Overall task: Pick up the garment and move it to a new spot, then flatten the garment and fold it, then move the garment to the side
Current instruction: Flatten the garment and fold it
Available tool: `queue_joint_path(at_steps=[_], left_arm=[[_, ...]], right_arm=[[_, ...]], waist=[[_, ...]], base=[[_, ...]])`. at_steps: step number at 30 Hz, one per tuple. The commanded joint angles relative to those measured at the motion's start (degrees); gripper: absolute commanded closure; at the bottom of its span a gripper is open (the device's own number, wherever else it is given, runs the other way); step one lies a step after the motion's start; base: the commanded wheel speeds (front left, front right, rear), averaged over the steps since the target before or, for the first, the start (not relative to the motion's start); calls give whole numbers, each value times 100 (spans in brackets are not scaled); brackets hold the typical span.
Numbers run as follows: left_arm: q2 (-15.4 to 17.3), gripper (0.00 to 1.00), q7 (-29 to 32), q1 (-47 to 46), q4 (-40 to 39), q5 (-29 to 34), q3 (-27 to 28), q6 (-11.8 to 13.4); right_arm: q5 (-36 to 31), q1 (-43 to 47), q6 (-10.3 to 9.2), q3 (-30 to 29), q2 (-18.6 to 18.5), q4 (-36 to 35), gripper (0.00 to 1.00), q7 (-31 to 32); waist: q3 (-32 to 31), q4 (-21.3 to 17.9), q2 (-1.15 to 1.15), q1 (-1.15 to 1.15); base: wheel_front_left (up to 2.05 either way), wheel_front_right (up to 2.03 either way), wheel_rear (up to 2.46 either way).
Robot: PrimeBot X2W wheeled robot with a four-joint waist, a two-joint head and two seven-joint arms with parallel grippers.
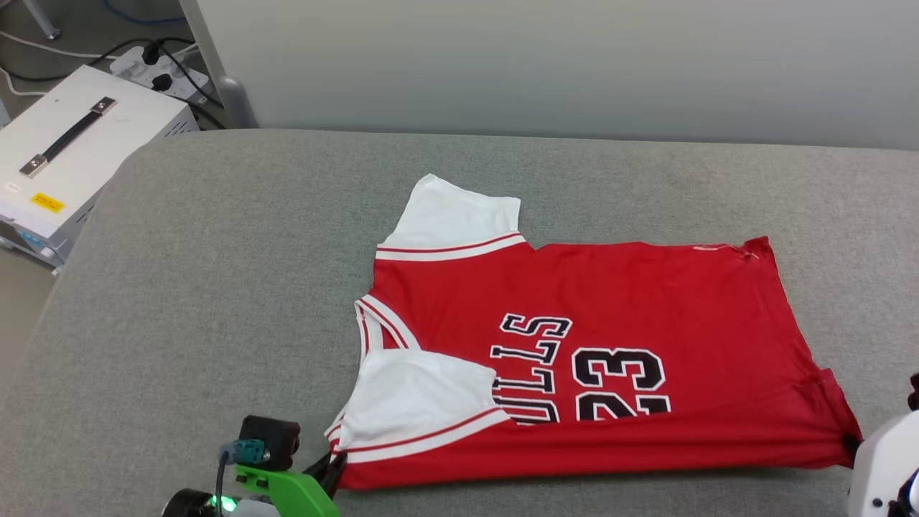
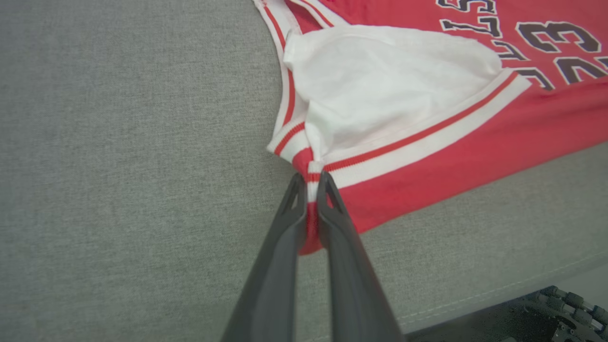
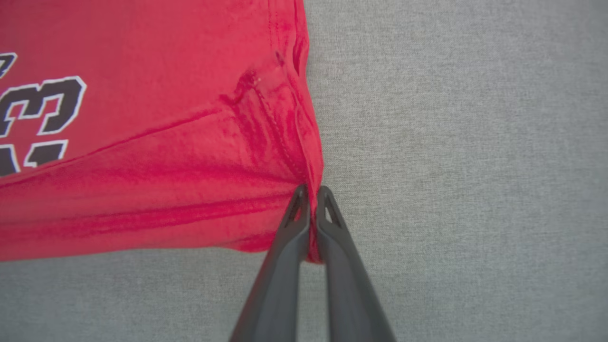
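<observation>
On the grey fabric-covered counter, the red "BULLS 23" jersey is being shown spread flat and front up, right of the middle of the head view. Its collar is pointing toward 9 o'clock and its hem toward 3 o'clock. One white sleeve is lying out toward 12 o'clock. The other white sleeve is lying folded in over the red front, and part of the lettering is being covered by it. The bottoms of the numerals are being hidden by a fold of red cloth along the near edge.

At about 7 o'clock in the head view, the near shoulder corner is being pinched by the left gripper, its jaws clamped together on striped trim and red cloth. At about 4 o'clock, the near hem corner is being pinched by the right gripper, its jaws clamped together on bunched red fabric, with creases radiating from that corner.

Off the counter at 10 o'clock, a white case with a black strap handle is standing, and a power strip is lying just beyond it.
</observation>
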Motion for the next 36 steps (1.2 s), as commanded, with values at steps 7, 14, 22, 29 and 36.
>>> queue_joint_path(at_steps=[7,14,22,29,36], left_arm=[[-43,100,178,290,238,-111,-166,15],[-208,100,-57,268,523,-129,-182,-53],[-288,0,-695,-19,596,124,-27,-10],[-361,0,-1811,-321,385,515,189,-28],[-535,0,-2500,-358,198,802,526,86]], right_arm=[[33,571,-11,-159,171,-202,100,323],[-27,706,-11,-21,263,-3,100,235],[-28,337,-11,98,227,-45,0,-310],[85,30,-11,348,142,-558,0,-1317],[10,-45,-11,602,214,-914,0,-2403]], waist=[[-158,-86,66,0],[-205,-163,66,0],[-238,-163,66,0],[-348,-153,66,0],[-383,-173,66,0]], base=[[0,0,0],[0,0,0],[0,0,0],[0,0,0],[0,0,0]])
